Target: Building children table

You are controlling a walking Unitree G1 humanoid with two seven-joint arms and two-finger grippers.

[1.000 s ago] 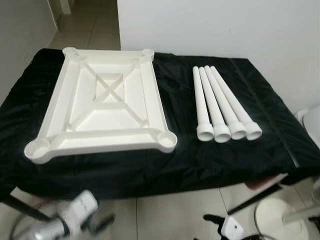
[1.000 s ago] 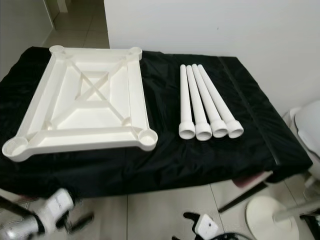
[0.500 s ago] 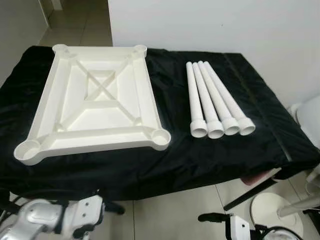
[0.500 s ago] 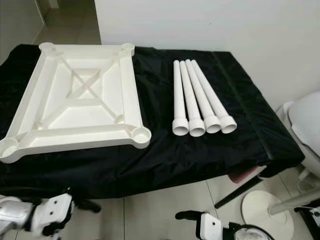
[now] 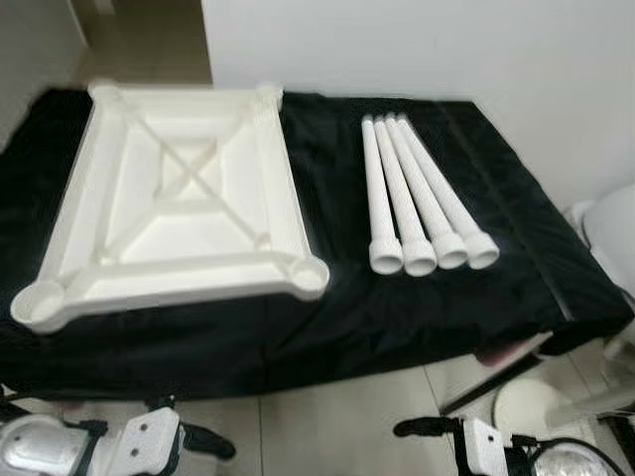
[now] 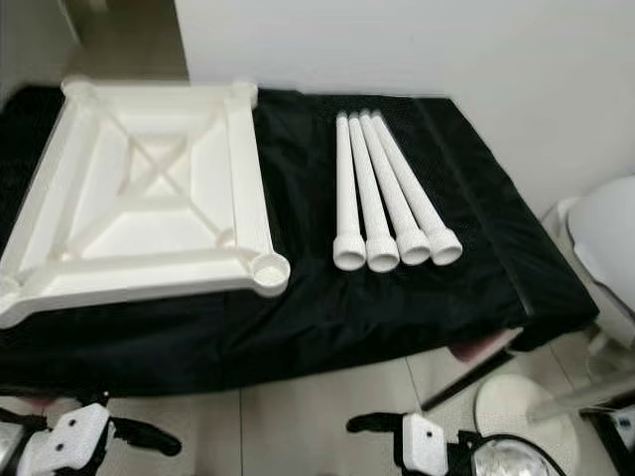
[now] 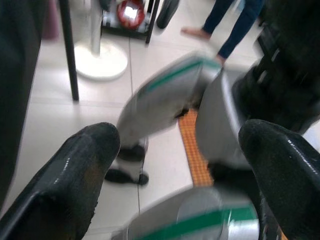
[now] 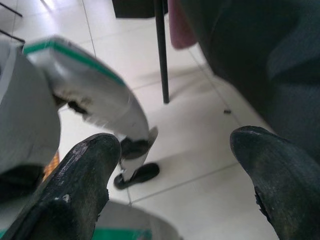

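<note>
The white tabletop lies upside down on the left part of a table with a black cloth, and four white legs lie side by side to its right, near but apart. The table stands against a white wall, with a tiled floor before its front edge. The left gripper and right gripper hang at about table-top height in front of this edge, both with fingers wide apart and holding nothing.

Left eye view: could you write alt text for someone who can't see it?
An upside-down white tabletop lies on a black-draped table, with four white legs side by side to its right. Both robot tools, left and right, hang at about table-top height in front of the table's edge.
</note>
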